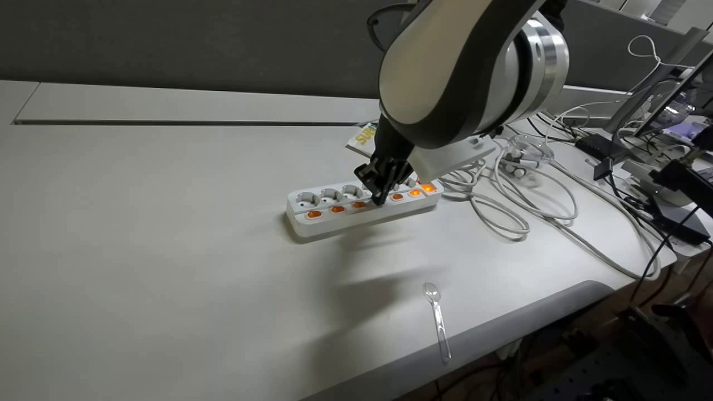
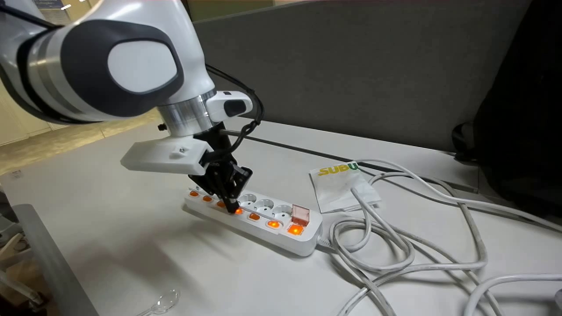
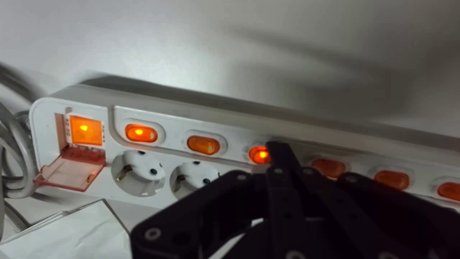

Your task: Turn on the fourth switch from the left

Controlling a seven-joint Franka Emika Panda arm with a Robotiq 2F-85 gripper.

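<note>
A long white power strip (image 1: 367,214) lies on the table in both exterior views (image 2: 254,232) and across the wrist view (image 3: 190,118). The fourth switch (image 3: 258,154) glows bright orange, with its right end covered by my fingertips. Its glow also shows beside the fingertip in an exterior view (image 2: 238,211); in the other picture it is hidden behind my gripper (image 1: 380,199). My gripper is shut and empty, pointing down, its tips at the fourth switch in the wrist view (image 3: 278,144) and in an exterior view (image 2: 232,209). Whether they press on it I cannot tell.
Dull switches (image 3: 329,168) sit on the cordless side; a dull one (image 3: 203,144) and a lit one (image 3: 141,133) sit on the cord side. A lit square switch (image 3: 85,130) has an open red cover (image 3: 73,169). Cables (image 2: 395,259), a napkin (image 2: 342,186) and a clear spoon (image 1: 438,320) lie around.
</note>
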